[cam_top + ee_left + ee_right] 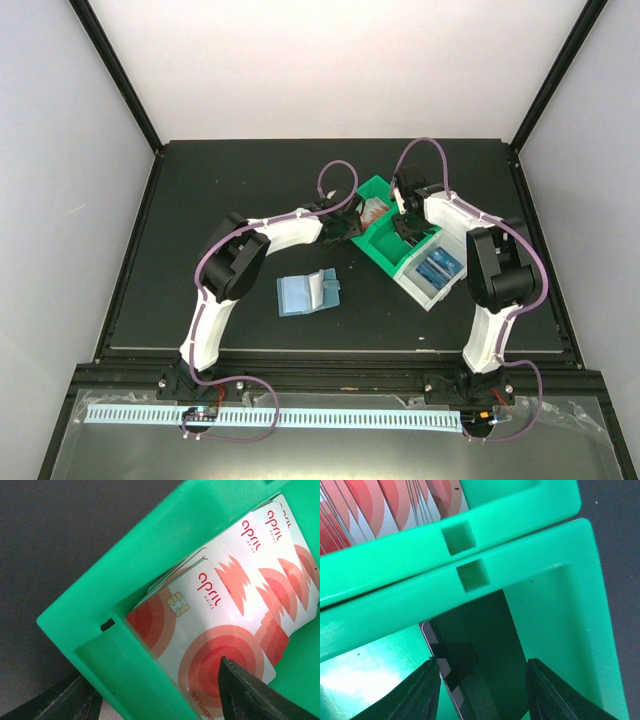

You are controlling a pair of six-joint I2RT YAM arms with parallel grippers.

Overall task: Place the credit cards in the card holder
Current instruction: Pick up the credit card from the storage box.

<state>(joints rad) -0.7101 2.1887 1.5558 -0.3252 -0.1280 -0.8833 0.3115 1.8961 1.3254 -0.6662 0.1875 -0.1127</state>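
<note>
Fingers (245, 695), left gripper (343, 228): parted, holding nothing, one tip over red-and-white cards (225, 610) in the green bin (125, 590).
Fingers (422, 692), right gripper (408, 230): parted either side of a dark glossy slab (465, 680) in the neighbouring compartment, not clamping it.
Credit cards (440, 268): blue, in the white bin (428, 300) by my right arm.
Card holder (308, 292): open on the table (200, 200) between my arms.

We count two arms, a left arm (205, 330) and a right arm (485, 335), each with one pair of jaws. We see three bins: two green bins (377, 186) and one white bin (428, 298). One card holder (307, 293) lies on the bench, well apart from both jaws. Ahead of the left jaws, at least four red-and-white cards (225, 605) overlap. Between the right jaws sits one dark card (470, 680). The blue cards (440, 268) near the right jaws are too small to count.
</note>
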